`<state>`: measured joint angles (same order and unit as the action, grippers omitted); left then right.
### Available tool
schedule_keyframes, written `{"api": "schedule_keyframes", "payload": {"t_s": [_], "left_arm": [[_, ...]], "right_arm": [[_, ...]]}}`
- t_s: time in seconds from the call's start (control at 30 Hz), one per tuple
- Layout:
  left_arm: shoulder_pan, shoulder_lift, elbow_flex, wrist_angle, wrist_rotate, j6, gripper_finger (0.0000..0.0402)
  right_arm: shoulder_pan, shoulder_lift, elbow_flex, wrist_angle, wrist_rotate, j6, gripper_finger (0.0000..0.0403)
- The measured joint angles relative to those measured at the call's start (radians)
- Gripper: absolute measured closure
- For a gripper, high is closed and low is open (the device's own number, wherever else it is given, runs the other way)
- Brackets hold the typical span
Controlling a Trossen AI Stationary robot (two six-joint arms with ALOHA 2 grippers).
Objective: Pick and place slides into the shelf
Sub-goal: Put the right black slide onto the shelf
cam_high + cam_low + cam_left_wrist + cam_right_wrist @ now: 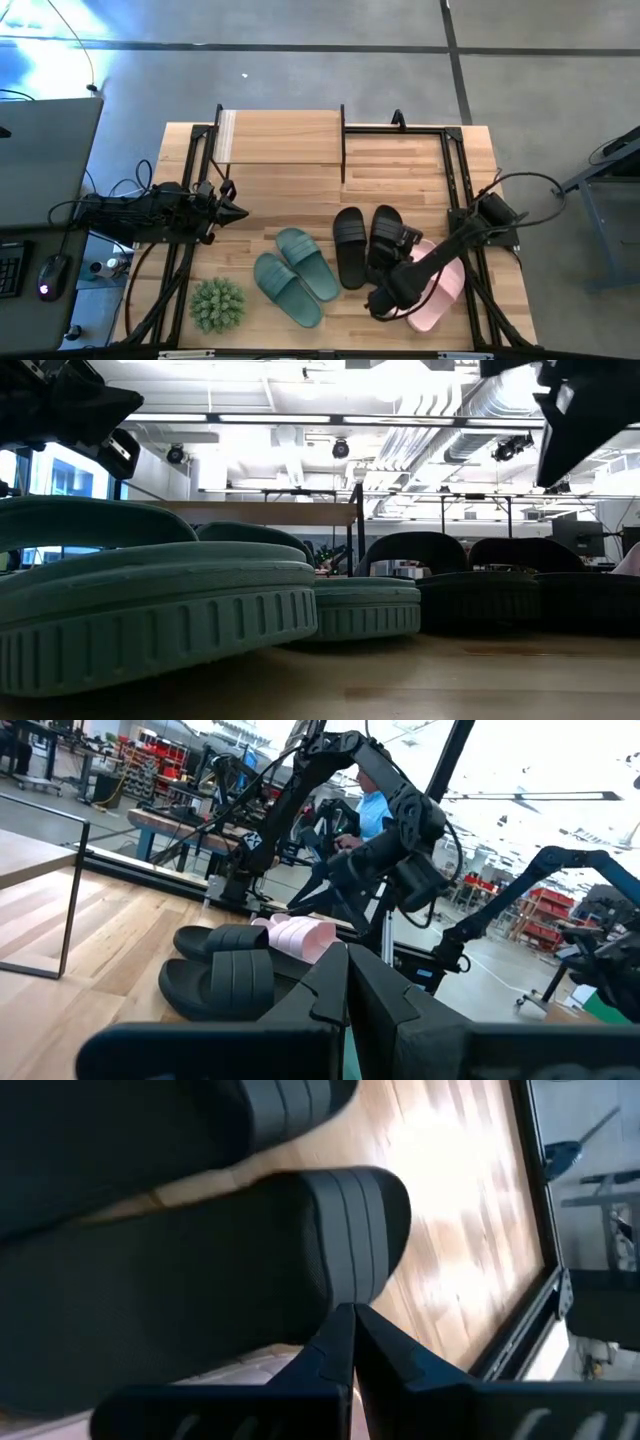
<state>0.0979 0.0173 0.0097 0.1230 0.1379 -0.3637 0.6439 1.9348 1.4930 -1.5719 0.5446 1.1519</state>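
Note:
The shelf (280,136) stands at the table's far edge, its black frame (70,900) also in the left wrist view. Two dark green slides (296,276) (150,600) lie near the middle. Two black slides (365,243) (225,978) lie to their right. The pink slides (440,288) (296,934) lie partly under the right arm. My right gripper (376,300) (352,1312) is shut, above the strap half of the right black slide (200,1270). My left gripper (238,212) (346,956) is shut, over the table's left part, and touches nothing. My right gripper has its shut fingertips above the strap half of the right black slide, coming from the table's right side. They do not touch it. The slide lies flat on the table.
A spiky green plant ball (217,304) sits at the near left, beside the green slides. Bare wood (300,205) lies between the shelf and the slides. Black rails (455,170) run along the table's right side.

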Motion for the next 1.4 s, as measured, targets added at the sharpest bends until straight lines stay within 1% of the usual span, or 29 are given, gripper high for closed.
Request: {"api": "schedule_keyframes", "payload": {"t_s": [0.13, 0.23, 0.3, 0.47, 0.53, 0.6, 0.67, 0.73, 0.8, 0.93, 1.07, 1.17, 1.3, 1.4], "left_arm": [[0.000, 0.000, 0.000, 0.000, 0.000, 0.000, 0.0401], [0.000, 0.000, 0.000, 0.000, 0.000, 0.000, 0.0401], [0.000, 0.000, 0.000, 0.000, 0.000, 0.000, 0.0401], [0.000, 0.000, 0.000, 0.000, -0.008, 0.000, 0.0401], [0.000, 0.000, 0.000, 0.000, -0.018, 0.000, 0.0401], [0.000, 0.000, 0.000, 0.000, -0.022, 0.000, 0.0401], [0.000, 0.000, 0.000, 0.000, -0.023, 0.000, 0.0401], [0.000, 0.000, 0.000, 0.000, -0.023, 0.000, 0.0401], [0.000, 0.000, 0.000, 0.000, -0.023, 0.000, 0.0401], [0.000, 0.000, 0.000, 0.000, -0.023, 0.000, 0.0401], [0.000, 0.000, 0.000, 0.000, -0.023, 0.000, 0.0401], [0.000, 0.000, 0.000, 0.000, -0.023, 0.000, 0.0401], [0.000, 0.000, 0.000, 0.000, -0.026, 0.000, 0.0401], [0.000, 0.000, 0.000, 0.000, -0.026, 0.000, 0.0401]], "right_arm": [[0.007, -0.004, -0.010, 0.002, -0.003, 0.054, 0.0400], [0.007, -0.004, -0.010, 0.003, -0.004, 0.062, 0.0383], [0.007, -0.004, -0.010, 0.002, 0.000, 0.062, 0.0358], [0.006, -0.004, -0.010, 0.019, 0.023, 0.021, 0.0281], [0.007, -0.005, -0.018, 0.065, 0.036, -0.009, 0.0260], [0.013, -0.005, -0.050, 0.129, 0.071, -0.033, 0.0247], [0.017, -0.005, -0.095, 0.162, 0.093, -0.028, 0.0244], [0.019, -0.005, -0.142, 0.157, 0.093, 0.004, 0.0246], [0.023, -0.005, -0.181, 0.144, 0.094, 0.046, 0.0252], [0.024, -0.005, -0.234, 0.156, 0.092, 0.053, 0.0268], [0.024, -0.005, -0.257, 0.221, 0.064, 0.039, 0.0274], [0.025, -0.005, -0.265, 0.260, 0.078, 0.038, 0.0274], [0.022, -0.005, -0.266, 0.251, 0.114, 0.038, 0.0274], [0.012, -0.005, -0.266, 0.237, 0.122, 0.035, 0.0274]]}}
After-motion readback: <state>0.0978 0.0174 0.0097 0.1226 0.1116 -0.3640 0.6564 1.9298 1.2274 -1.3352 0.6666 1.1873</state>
